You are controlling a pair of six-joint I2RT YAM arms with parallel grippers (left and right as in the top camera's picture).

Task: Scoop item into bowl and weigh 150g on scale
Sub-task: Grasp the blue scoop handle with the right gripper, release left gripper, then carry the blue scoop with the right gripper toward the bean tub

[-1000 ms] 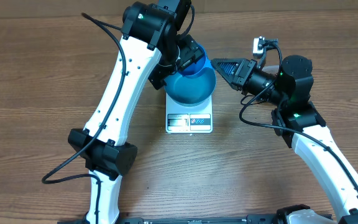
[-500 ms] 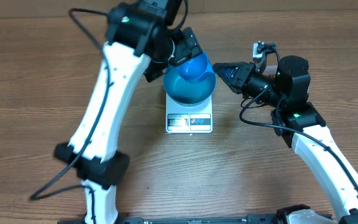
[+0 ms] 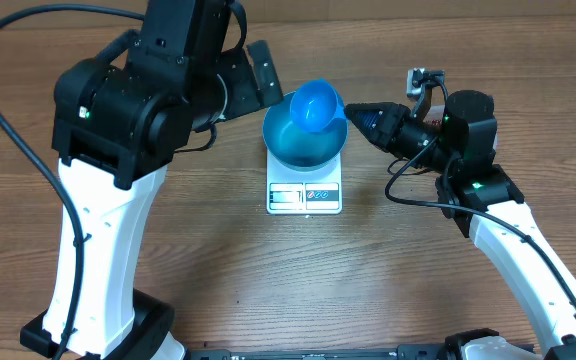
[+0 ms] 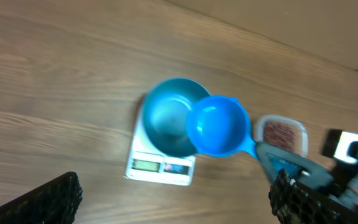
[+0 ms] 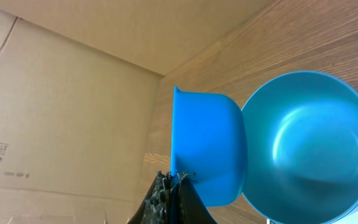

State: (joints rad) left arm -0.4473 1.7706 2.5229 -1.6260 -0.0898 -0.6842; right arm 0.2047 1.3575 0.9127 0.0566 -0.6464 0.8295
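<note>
Wood-grain bench, cardboard wall behind. The right gripper is clamped on the handle of a blue scoop. The scoop's long axis runs straight out from the gripper's tips, with the cup over the rim of the bowl on the scale. Beans sit in a clear tub just beside this gripper. The left gripper, spread wide, hangs clear beyond the bowl.

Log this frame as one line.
left end effector: open, clear of bowl | right end effector: shut on scoop | scoop: empty, over bowl rim | bowl: on scale, empty | beans: in tub
</note>
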